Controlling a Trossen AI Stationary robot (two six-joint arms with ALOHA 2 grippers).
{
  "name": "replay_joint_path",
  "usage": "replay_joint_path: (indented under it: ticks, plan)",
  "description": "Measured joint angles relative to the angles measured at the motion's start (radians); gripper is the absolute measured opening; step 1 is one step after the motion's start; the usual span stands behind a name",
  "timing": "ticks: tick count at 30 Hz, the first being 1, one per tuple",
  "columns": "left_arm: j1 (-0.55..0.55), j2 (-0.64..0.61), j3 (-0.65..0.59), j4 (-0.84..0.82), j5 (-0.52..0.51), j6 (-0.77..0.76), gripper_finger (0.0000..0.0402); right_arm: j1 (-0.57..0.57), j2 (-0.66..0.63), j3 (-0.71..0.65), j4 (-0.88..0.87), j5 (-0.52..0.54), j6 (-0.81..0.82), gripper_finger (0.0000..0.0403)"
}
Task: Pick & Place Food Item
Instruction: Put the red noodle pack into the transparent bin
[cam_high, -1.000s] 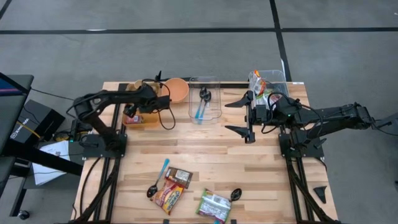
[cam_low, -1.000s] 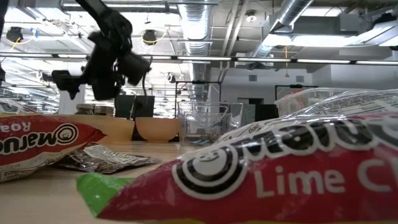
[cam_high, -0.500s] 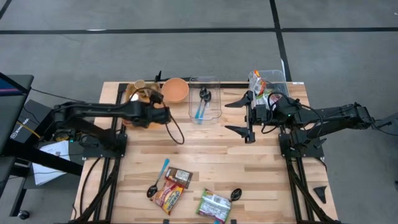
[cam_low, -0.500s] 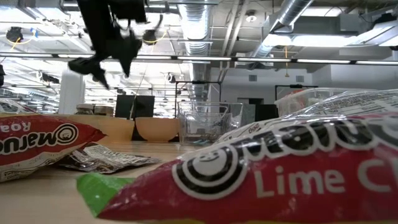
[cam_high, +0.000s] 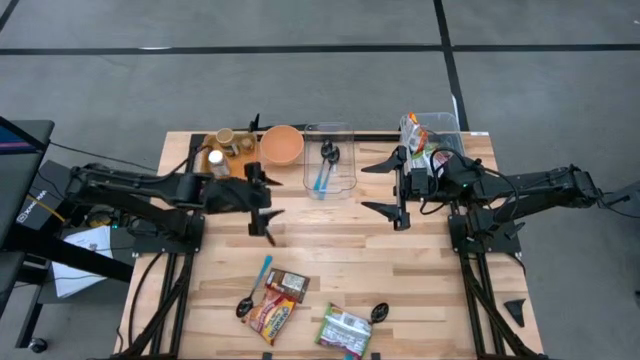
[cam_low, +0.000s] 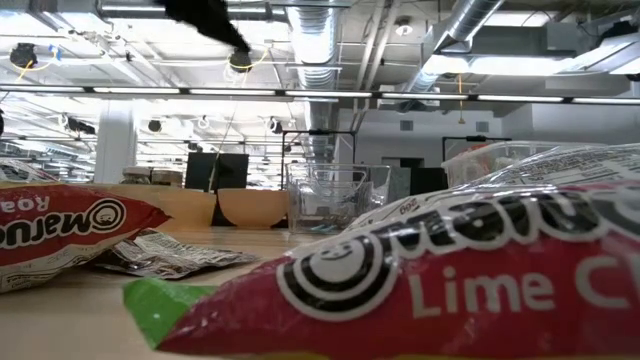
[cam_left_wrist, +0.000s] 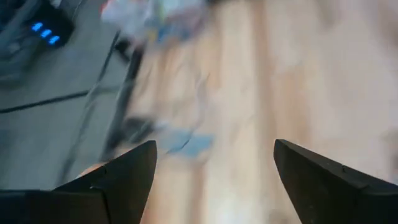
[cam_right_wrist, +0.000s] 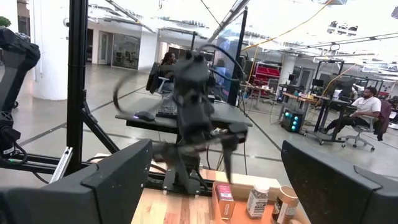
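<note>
Several food packets lie near the table's near edge: a red-yellow one (cam_high: 270, 316), a brown one (cam_high: 288, 283) and a green one (cam_high: 345, 330); the red one (cam_low: 70, 225) and a lime one (cam_low: 450, 280) fill the low view's foreground. My left gripper (cam_high: 264, 204) hangs open above the bare wood left of centre, holding nothing; its wrist view (cam_left_wrist: 214, 168) is blurred. My right gripper (cam_high: 378, 187) stands open in the air right of centre, near the clear bin (cam_high: 440, 128), also holding nothing.
At the far edge stand a tray with bottles and a cup (cam_high: 222, 148), an orange bowl (cam_high: 283, 145), and a clear container (cam_high: 330, 170) with two blue-handled spoons inside. A blue-handled spoon (cam_high: 254, 287) and a black spoon (cam_high: 378, 312) lie among the packets. Bare wood spans the table's middle.
My left gripper has swung from over the far-left tray toward the table's middle and near side, rising out of the low view, and has rolled and tipped up from pointing down. Its fingers have stayed open. My right arm has kept still.
</note>
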Motion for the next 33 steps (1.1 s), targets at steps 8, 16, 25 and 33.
replay_joint_path:
  ticks: [8,16,25,33]
  plan:
    - [-0.048,-0.043,0.0,0.098,0.043,-0.042,0.0316,0.0,0.0,0.0,0.0,0.0,0.0,0.0353]
    - [-0.048,-0.036,0.0,0.096,0.042,-0.042,0.0316,0.0,0.0,0.0,-0.003,0.0,0.0,0.0353]
    - [-0.086,-0.001,0.0,0.091,0.252,-0.114,0.0317,0.0,0.0,0.0,-0.003,0.0,-0.001,0.0353]
    - [-0.223,0.118,0.0,0.036,0.319,-0.18,0.0317,0.0,-0.02,0.001,-0.026,0.0,-0.003,0.0353]
